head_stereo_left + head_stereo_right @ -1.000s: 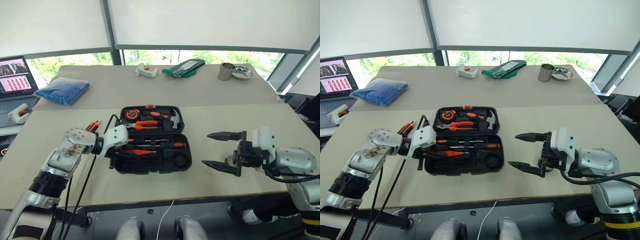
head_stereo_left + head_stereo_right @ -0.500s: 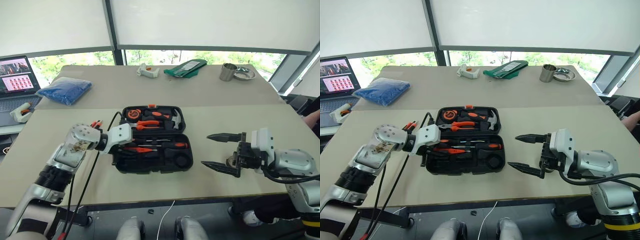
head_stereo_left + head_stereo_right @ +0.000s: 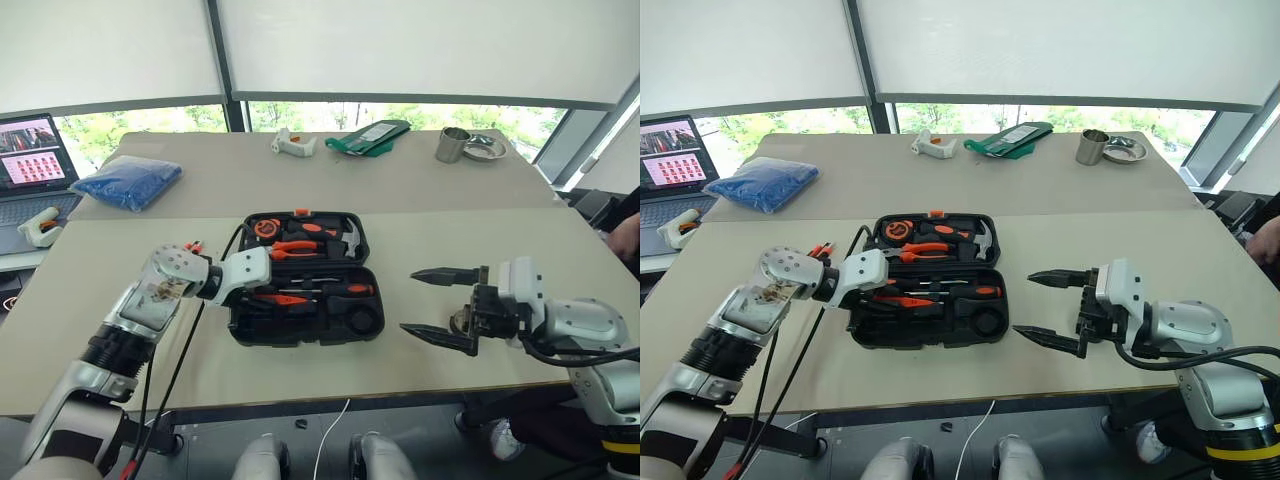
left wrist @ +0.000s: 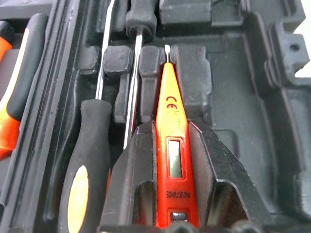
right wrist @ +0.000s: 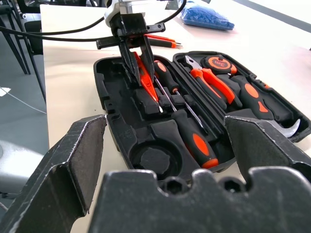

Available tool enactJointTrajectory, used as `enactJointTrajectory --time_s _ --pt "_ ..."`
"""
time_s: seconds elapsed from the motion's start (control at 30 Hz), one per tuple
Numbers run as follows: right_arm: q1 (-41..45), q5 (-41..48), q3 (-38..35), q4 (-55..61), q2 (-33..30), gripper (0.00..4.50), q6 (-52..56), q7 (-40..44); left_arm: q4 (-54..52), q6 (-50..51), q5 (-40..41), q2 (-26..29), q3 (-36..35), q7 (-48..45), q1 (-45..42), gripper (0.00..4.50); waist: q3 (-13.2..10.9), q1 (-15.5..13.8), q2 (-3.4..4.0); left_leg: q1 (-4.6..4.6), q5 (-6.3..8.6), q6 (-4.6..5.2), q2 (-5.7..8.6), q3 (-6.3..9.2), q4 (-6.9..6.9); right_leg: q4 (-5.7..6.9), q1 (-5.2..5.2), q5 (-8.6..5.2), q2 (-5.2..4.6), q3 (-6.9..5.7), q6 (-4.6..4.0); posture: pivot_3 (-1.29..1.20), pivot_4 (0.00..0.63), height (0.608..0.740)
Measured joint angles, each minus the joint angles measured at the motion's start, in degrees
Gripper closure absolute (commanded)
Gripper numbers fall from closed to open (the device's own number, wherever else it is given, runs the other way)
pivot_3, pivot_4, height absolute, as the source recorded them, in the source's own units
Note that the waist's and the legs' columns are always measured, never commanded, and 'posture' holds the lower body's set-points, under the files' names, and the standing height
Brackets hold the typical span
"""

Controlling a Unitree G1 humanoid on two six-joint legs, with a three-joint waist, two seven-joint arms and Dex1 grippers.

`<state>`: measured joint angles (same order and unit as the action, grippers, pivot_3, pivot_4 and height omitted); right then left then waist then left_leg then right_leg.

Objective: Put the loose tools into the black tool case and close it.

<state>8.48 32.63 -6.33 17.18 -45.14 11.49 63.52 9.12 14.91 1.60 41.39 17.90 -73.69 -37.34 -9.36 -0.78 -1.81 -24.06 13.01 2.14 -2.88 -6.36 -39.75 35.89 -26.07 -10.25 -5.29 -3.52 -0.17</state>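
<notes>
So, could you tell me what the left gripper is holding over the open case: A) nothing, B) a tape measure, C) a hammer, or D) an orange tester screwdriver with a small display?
D: the left gripper is shut on a slim orange tester screwdriver with a small display, its tip pointing into the black tool case.

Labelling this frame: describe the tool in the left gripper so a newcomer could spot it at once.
Find the open black tool case in the middle of the near table; its near half holds screwdrivers. The left gripper holds the orange tester pen over that half, tip down into a slot. Unlike the black-handled screwdrivers beside it, it is all orange, with a small display window.
</notes>
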Motion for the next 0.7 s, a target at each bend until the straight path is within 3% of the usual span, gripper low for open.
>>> enactJointTrajectory --time_s 0.1,0.17,0.2,0.33,0.6,0.7 --pt "0.15 0.00 0.40 0.00 0.43 0.00 0.07 -0.02 0.38 0.02 0.15 -0.01 -0.12 -0.31 -0.06 4.01 0.00 0.07 0.00 0.00 0.00 0.00 0.00 0.00 0.00 0.00 0.00 0.01 0.01 0.01 0.01 0.00 0.150 0.740" --pt "0.31 0.00 0.63 0.00 0.52 0.00 0.08 -0.02 0.64 -0.70 0.20 -0.06 -0.29 -0.23 0.02 3.01 0.00 0.09 0.00 0.00 0.00 0.00 0.00 0.00 0.00 0.00 0.00 0.01 0.01 0.01 0.01 0.00 0.150 0.740" --pt "0.49 -0.01 0.81 -0.01 0.65 0.00 0.08 -0.02 1.00 -1.67 0.24 -0.14 -0.32 -0.19 0.25 2.80 0.00 0.09 0.00 0.00 0.00 0.00 0.00 0.00 0.00 0.00 0.00 0.01 0.01 0.01 0.02 0.00 0.150 0.740" --pt "1.37 -0.41 1.02 -0.48 1.29 0.00 0.05 -0.07 2.10 -3.61 2.83 -0.47 -1.36 -1.51 1.75 1.29 -0.01 0.06 -0.01 -0.08 0.00 0.00 -0.01 0.01 -0.03 0.02 -0.07 0.01 0.01 0.00 0.02 0.00 0.150 0.740" --pt "1.60 -1.08 1.05 -1.15 2.44 0.00 -0.59 0.07 0.82 -6.90 12.54 -1.26 -11.72 -3.14 2.06 1.29 -0.01 0.00 -0.01 -0.13 0.01 0.02 0.01 0.05 -0.07 0.00 -0.06 0.11 0.00 -0.01 0.17 0.00 0.150 0.740" --pt "1.61 -1.56 1.12 -1.84 3.17 0.00 -1.13 0.10 1.83 -8.10 14.20 -2.75 -13.44 -2.13 2.89 2.07 0.00 0.01 0.00 -0.11 0.01 0.02 0.01 0.04 -0.08 0.02 -0.04 0.13 0.00 -0.01 0.21 0.00 0.150 0.740"
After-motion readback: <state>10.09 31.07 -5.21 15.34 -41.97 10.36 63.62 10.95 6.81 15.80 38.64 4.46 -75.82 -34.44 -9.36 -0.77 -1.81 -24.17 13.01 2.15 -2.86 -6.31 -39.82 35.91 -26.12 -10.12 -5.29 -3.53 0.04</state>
